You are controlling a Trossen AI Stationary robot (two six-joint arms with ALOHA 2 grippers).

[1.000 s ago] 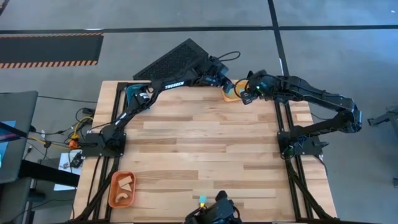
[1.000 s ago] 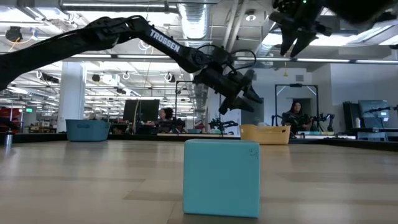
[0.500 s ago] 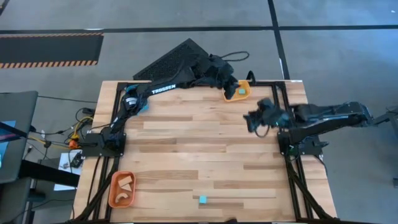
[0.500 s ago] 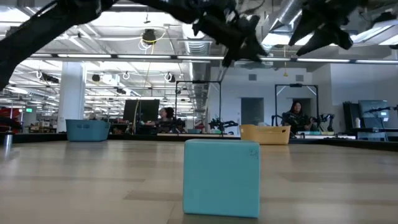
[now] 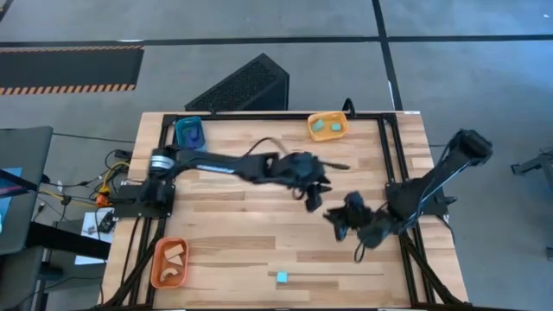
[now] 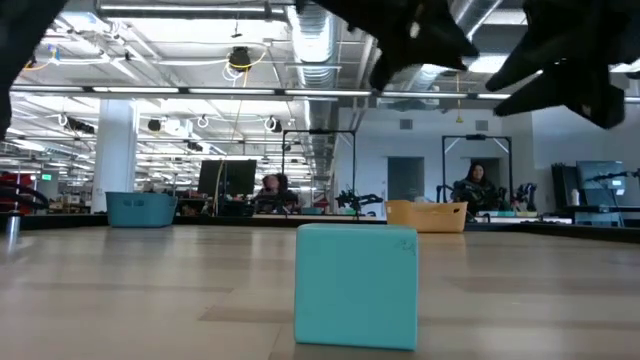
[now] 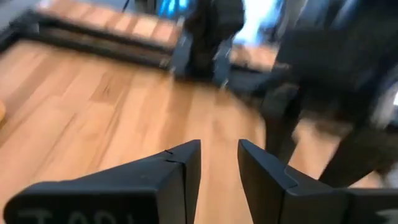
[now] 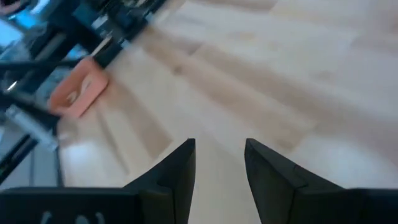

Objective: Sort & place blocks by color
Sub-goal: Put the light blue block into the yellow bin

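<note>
- On the wooden table (image 5: 259, 216), both arms hang over the middle: left gripper (image 5: 311, 197) near the centre, right gripper (image 5: 339, 223) just beside it toward the right, both blurry from above.
- Wrist views show each pair of fingers (image 7: 186, 163) a little apart with nothing between them, same on the right (image 8: 177, 165).
- Three trays: a teal tray (image 5: 189, 133) at the far left corner, a yellow-orange tray (image 5: 339, 132) at the far edge, an orange tray (image 5: 155, 268) at the near left corner.
- Blocks I can count: two cyan cubes (image 5: 325, 126) in the yellow-orange tray, three tan wooden blocks (image 5: 175, 255) in the orange one, something dark blue (image 5: 190, 136) in the teal one (can't tell how many).
- One lone cyan cube (image 5: 282, 277) sits on bare wood near the front edge, well apart from every tray.
</note>
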